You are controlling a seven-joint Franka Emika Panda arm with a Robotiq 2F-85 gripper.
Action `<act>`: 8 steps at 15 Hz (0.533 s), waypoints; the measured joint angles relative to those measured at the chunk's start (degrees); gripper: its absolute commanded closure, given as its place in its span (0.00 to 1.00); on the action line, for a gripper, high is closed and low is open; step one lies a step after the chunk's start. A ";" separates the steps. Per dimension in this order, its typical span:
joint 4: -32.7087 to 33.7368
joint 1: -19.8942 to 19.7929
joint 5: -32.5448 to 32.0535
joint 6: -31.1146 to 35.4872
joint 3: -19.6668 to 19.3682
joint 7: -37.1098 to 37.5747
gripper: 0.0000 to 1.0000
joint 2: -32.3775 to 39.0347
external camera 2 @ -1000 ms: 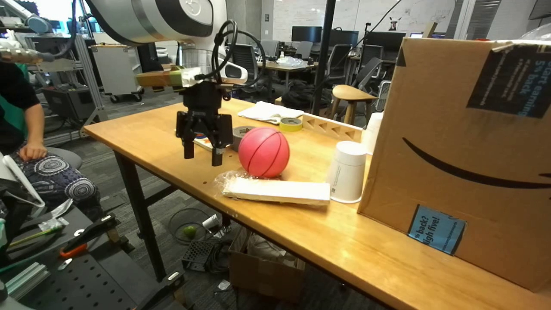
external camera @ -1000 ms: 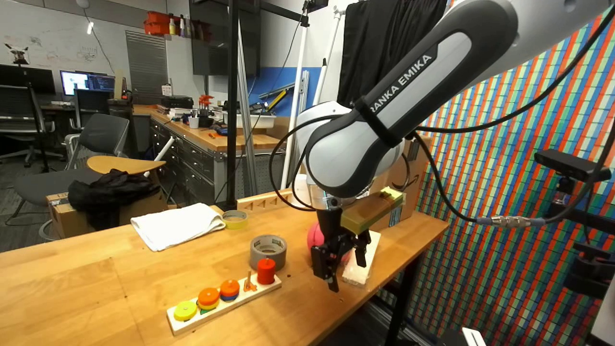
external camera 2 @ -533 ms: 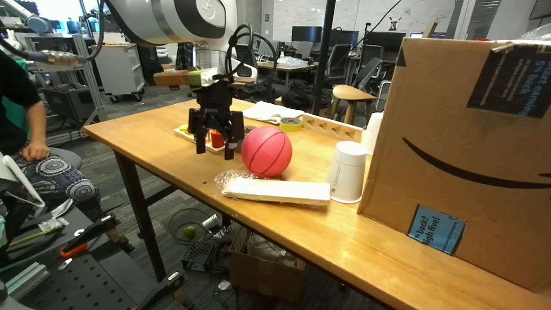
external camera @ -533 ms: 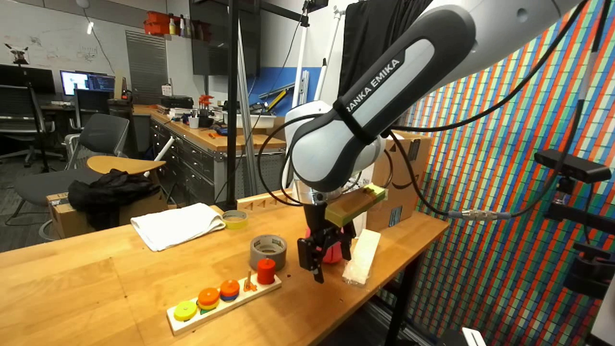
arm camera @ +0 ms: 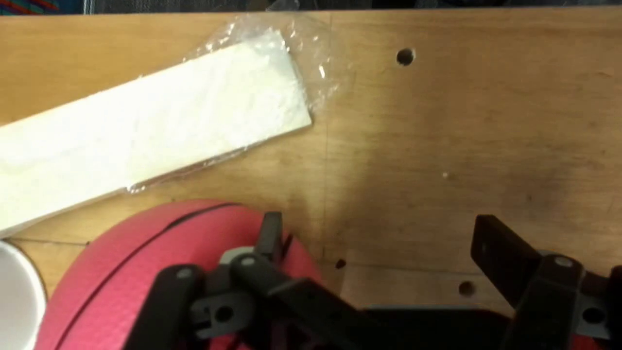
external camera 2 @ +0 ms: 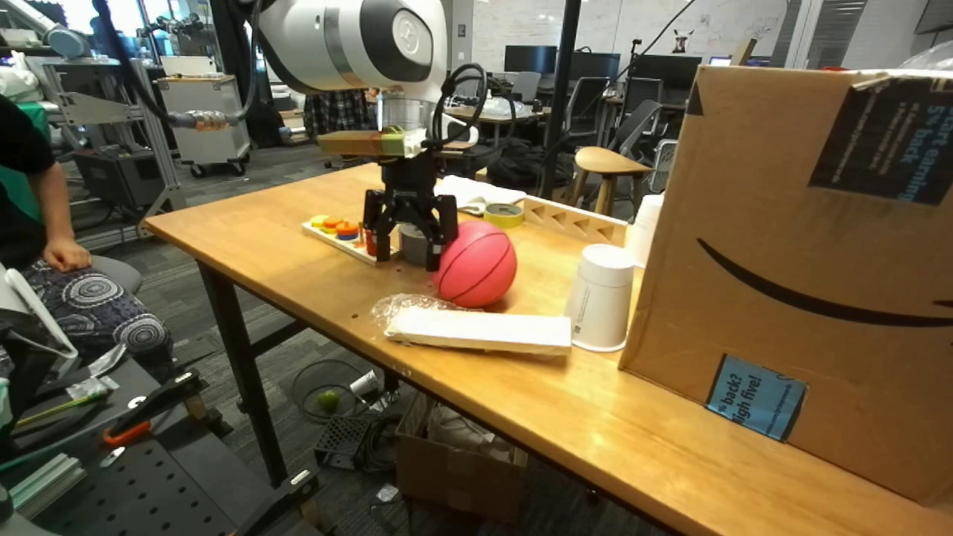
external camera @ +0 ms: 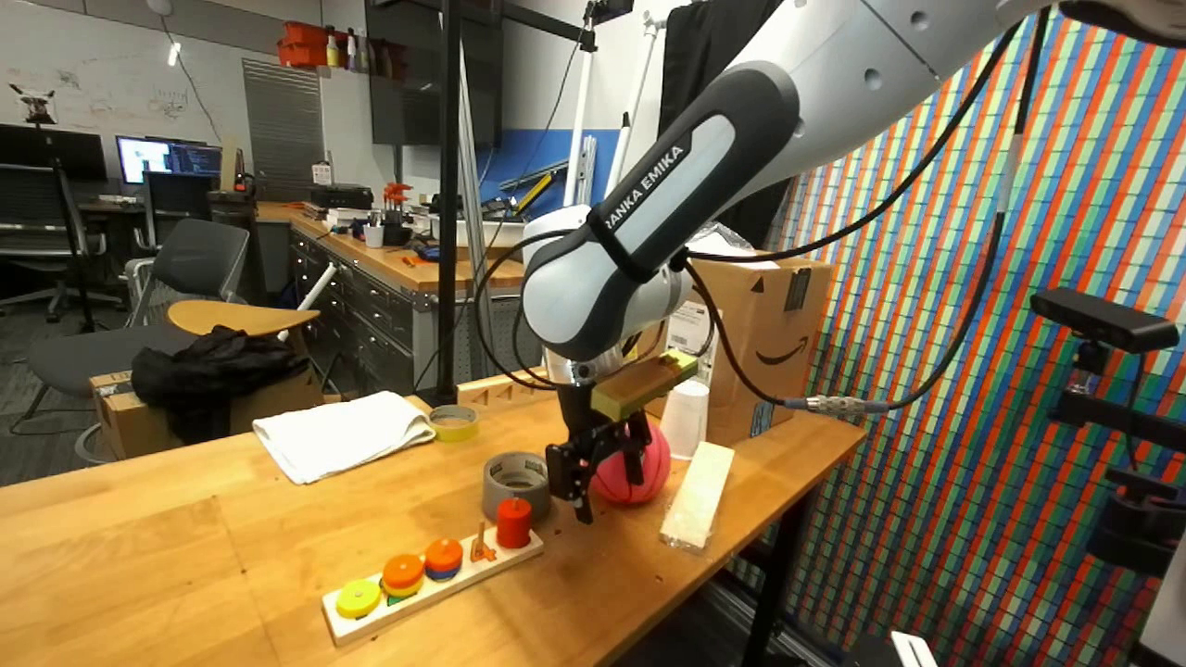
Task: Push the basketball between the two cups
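The pinkish-red basketball (external camera 2: pixel 480 264) rests on the table, also seen in the wrist view (arm camera: pixel 184 233). My gripper (external camera 2: pixel 408 257) is open beside it, pointing down, with nothing between its fingers. In the wrist view one finger (arm camera: pixel 270 233) overlaps the ball's edge and looks close against it; contact itself is hard to make out. An upside-down white cup (external camera 2: pixel 601 298) stands by the cardboard box, past the ball from my gripper. Another white cup (external camera 2: pixel 646 223) is partly hidden behind that box. In the other exterior angle only the nearer cup (external camera: pixel 686 421) shows.
A plastic-wrapped white block (external camera 2: pixel 476 331) lies between ball and table edge. The cardboard box (external camera 2: pixel 774 246) borders the cups. A grey tape roll (external camera: pixel 516 484) and a peg toy (external camera: pixel 431 584) sit on my gripper's far side from the ball. A notched wooden strip (external camera 2: pixel 573 219) runs behind.
My gripper has moved toward the ball and the table's back, staying open. The ball has shifted a little toward the nearer cup. The cups have not moved.
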 measured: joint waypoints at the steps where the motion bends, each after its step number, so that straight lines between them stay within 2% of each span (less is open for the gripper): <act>1: 1.87 -0.07 -0.88 -0.24 -0.45 -0.11 0.00 0.52; 5: 11.71 -0.28 -8.77 0.23 -2.75 -0.42 0.00 0.74; 8: 16.67 -0.73 -11.42 4.03 -3.42 -0.87 0.00 0.62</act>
